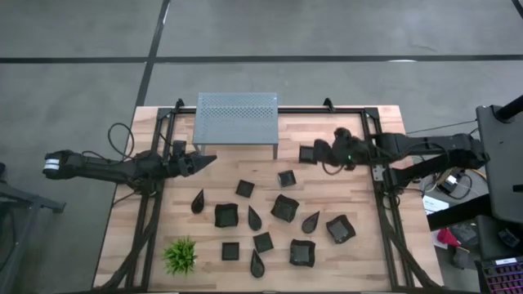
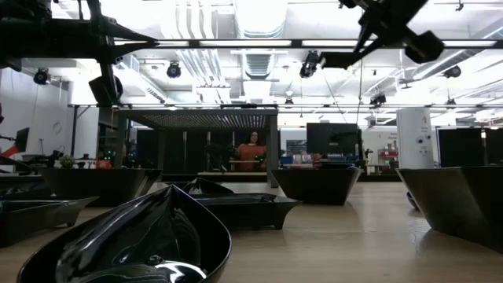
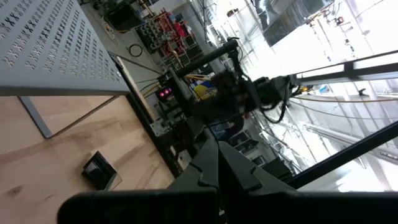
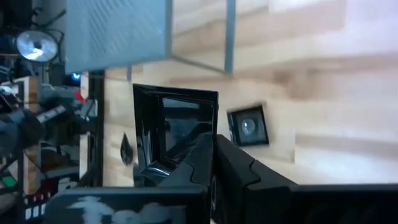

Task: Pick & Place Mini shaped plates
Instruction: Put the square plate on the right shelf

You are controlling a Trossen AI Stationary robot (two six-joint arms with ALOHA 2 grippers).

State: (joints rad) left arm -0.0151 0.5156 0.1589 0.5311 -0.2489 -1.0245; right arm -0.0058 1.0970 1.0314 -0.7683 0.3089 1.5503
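Several small glossy black plates (image 1: 284, 207), square and teardrop-shaped, lie flat across the middle and near part of the table. My right gripper (image 1: 310, 153) hovers near the shelf's right leg, shut on one square plate (image 4: 174, 130). Below it in the right wrist view, another square plate (image 4: 249, 126) rests on the wood. My left gripper (image 1: 206, 161) is shut and empty, pointing toward the table's right, just off the shelf's left leg. Its closed fingers (image 3: 217, 171) show in the left wrist view, with a square plate (image 3: 99, 171) on the table beyond. My right gripper pinches the square plate between its two fingers at one rim (image 4: 189, 155), near a corner. The fingers come in slanting down from the table's right. The plate is lifted clear of the table and stands tilted on edge, its hollow side toward the wrist camera.
A grey perforated metal shelf (image 1: 237, 118) stands on legs at the table's far middle. A small spiky green plant (image 1: 180, 256) sits near the front left corner. Black frame rails (image 1: 384, 212) run along both table sides. Bare wood lies between the shelf and the plates.
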